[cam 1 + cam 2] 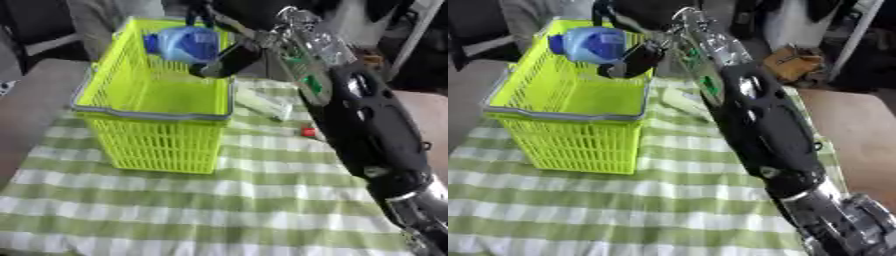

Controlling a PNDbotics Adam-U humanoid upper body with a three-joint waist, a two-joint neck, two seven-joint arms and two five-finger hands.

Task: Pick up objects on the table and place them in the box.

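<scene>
1. Right hand (229,57): reaches in from the right, above the basket's open top, fingers curled round a blue object (188,44).
2. Blue object: rounded, light blue, held over the far part of the basket, clear of its floor.
3. Basket (156,142): lime-green plastic mesh with a grey rim, standing on the green-and-white checked tablecloth (219,210).
4. Pale flat item (267,104) and small red item (308,131): lie on the cloth to the basket's right.

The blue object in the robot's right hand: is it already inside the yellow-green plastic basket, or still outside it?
Not yet inside: the right hand holds the blue object above the rim of the yellow-green plastic basket.
</scene>
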